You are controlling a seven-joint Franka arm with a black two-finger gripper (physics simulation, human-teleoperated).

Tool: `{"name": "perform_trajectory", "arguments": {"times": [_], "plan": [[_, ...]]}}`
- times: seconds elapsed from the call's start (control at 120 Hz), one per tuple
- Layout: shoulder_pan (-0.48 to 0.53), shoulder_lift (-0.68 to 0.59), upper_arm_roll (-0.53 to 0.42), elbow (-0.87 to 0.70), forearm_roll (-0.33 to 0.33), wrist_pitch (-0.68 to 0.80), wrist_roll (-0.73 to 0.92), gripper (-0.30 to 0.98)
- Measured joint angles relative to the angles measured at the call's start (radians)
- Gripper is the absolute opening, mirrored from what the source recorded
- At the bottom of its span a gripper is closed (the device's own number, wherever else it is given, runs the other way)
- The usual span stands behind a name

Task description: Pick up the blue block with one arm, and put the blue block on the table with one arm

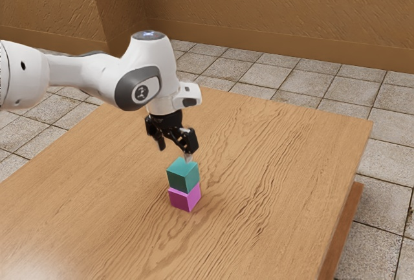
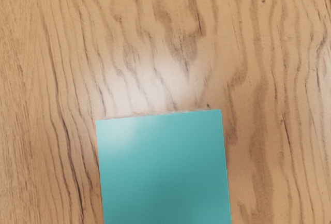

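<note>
over the wooden table (image 1: 291, 157), where the thing must finally lie, the white arm (image 1: 149, 66) reaches out, its hand pointing downward, probably for a grasp from above. the black gripper (image 1: 175, 152) has its 2 fingers (image 1: 187, 141) spread apart, just above the upper block, and holds nothing. the blue block (image 1: 183, 175), rather teal, rests on the pink block (image 1: 184, 197), which supports it; this lower 1, i judge, should not be pushed.

wood-grain table (image 1: 291, 163) lay below the pincer (image 1: 175, 152) | grey tiled floor (image 1: 381, 144) ran beyond | textured brown walls (image 1: 291, 15) stood farther off
</note>
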State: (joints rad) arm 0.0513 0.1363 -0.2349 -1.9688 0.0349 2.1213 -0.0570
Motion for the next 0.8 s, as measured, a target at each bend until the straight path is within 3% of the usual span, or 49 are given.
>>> {"name": "perform_trajectory", "arguments": {"times": [0.8], "plan": [[-0.004, 0.089, 0.003, -0.038, 0.043, 0.131, 0.048, 0.69]]}}
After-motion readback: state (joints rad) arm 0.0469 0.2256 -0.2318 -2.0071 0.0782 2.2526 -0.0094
